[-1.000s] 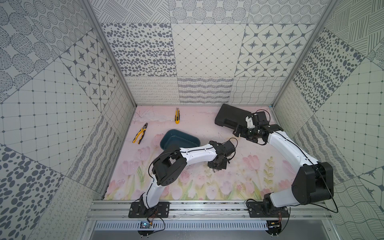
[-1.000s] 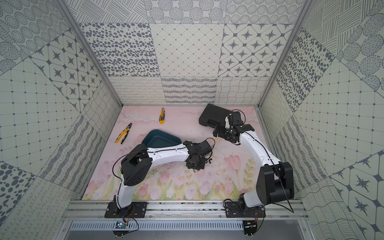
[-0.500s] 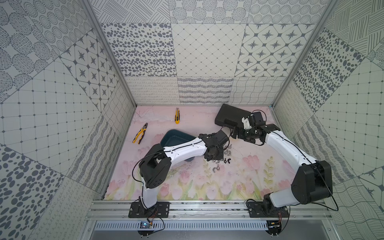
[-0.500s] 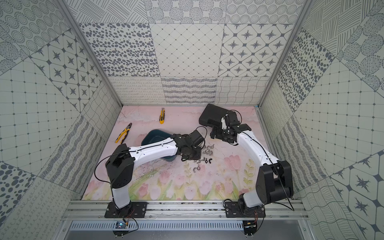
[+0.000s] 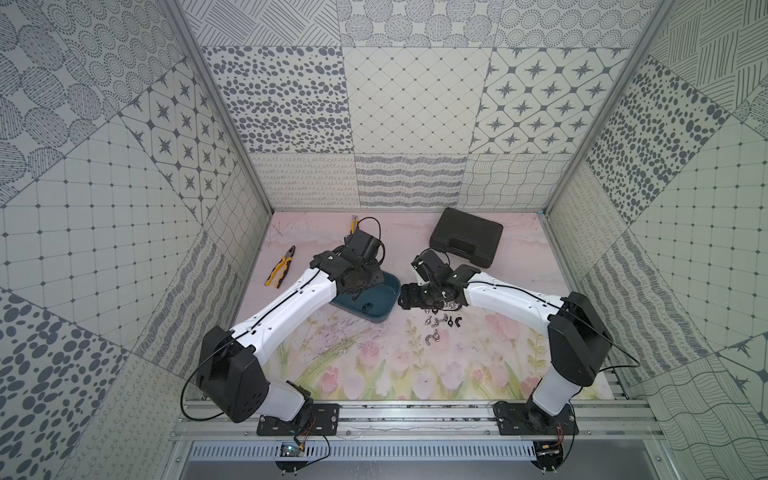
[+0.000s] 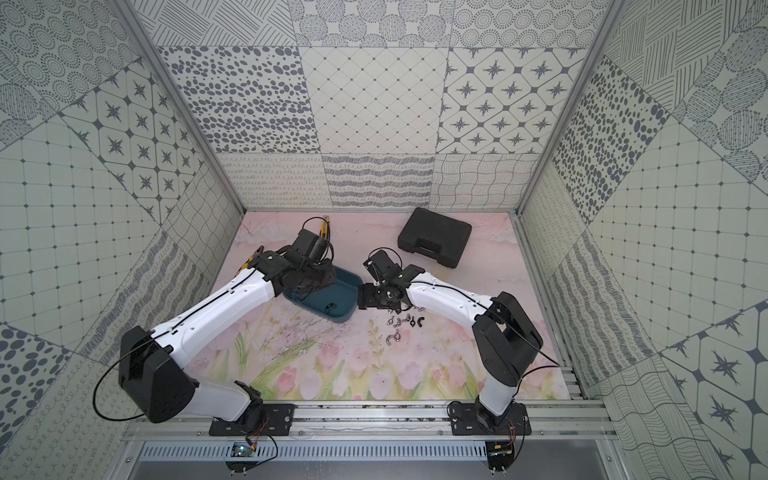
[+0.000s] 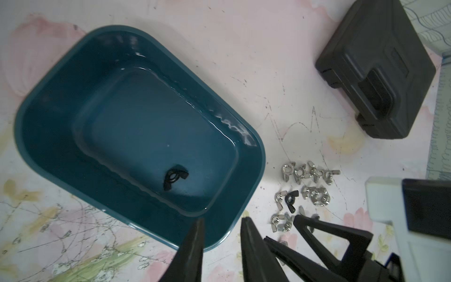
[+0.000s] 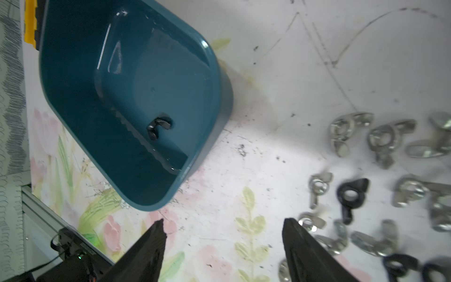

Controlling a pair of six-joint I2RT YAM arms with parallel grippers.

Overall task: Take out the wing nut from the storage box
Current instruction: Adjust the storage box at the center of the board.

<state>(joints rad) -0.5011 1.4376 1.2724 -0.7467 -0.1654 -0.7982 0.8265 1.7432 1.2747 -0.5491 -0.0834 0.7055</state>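
Observation:
The dark teal storage box point(image 5: 376, 318) point(image 6: 340, 318) lies mid-mat, also seen in the wrist views point(image 7: 36, 136) point(image 8: 214, 80). One black wing nut point(image 7: 175, 177) point(image 8: 158, 127) point(image 5: 365, 307) rests on its floor near the front wall. Several wing nuts point(image 5: 440, 322) point(image 7: 302, 185) point(image 8: 366, 171), silver and black, lie on the mat right of the box. My left gripper point(image 7: 222, 221) hangs above the box's near rim, open by a narrow gap with nothing in it. My right gripper point(image 8: 224, 222) point(image 5: 404, 300) is open and empty, low over the mat between box and loose nuts.
A black hard-shell case point(image 5: 465, 241) point(image 7: 375, 73) sits at the back right. Yellow-handled pliers point(image 5: 282, 272) lie at the left, and a yellow utility knife point(image 6: 324, 226) lies at the back, partly behind my left wrist. Patterned walls enclose the mat on three sides.
My left arm swung from the mat beside the loose nuts back and leftward to above the storage box. My right gripper came forward from the black case to the mat beside the box.

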